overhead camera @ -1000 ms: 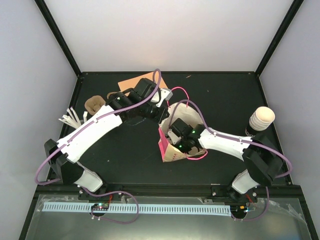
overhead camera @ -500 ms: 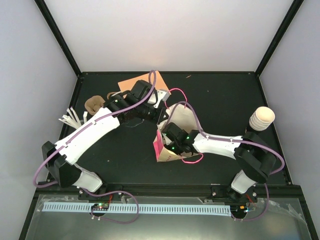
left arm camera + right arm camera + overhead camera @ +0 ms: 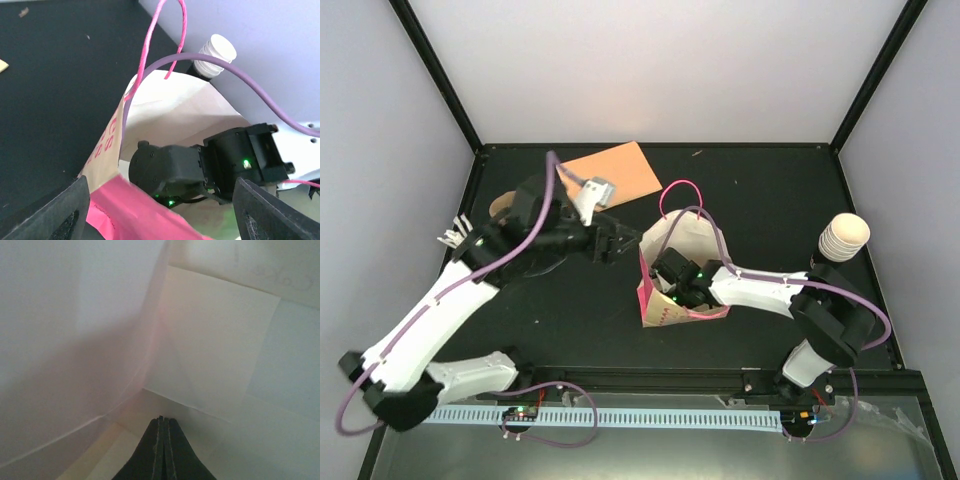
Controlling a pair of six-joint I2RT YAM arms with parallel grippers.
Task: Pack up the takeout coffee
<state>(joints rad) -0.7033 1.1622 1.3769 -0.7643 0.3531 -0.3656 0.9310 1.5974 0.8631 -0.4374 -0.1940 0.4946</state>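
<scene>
Stack of cups upright at right edge of table (image 3: 770,200), well apart from bag (image 3: 692,238); not yet packed. Right gripper (image 3: 162,437) deep inside bag, fingers pressed together, nothing between them. Left gripper (image 3: 608,248) spread wide, empty, beside bag mouth.

Risks:
- pulling right arm (image 3: 760,290) out may drag or collapse bag
- cable (image 3: 240,75) crosses handle (image 3: 150,45), may snag
- arm's elbow near stack of cups, may knock it over

Both left arm (image 3: 430,320) and right arm (image 3: 760,288): white link shells, black joint housings, a purple cable (image 3: 280,106) routed back from each pincer. Black right wrist housing (image 3: 210,165), just behind the right pincer (image 3: 162,421), carries green LEDs (image 3: 245,162). Its fingers (image 3: 150,455) are black and tapered.
</scene>
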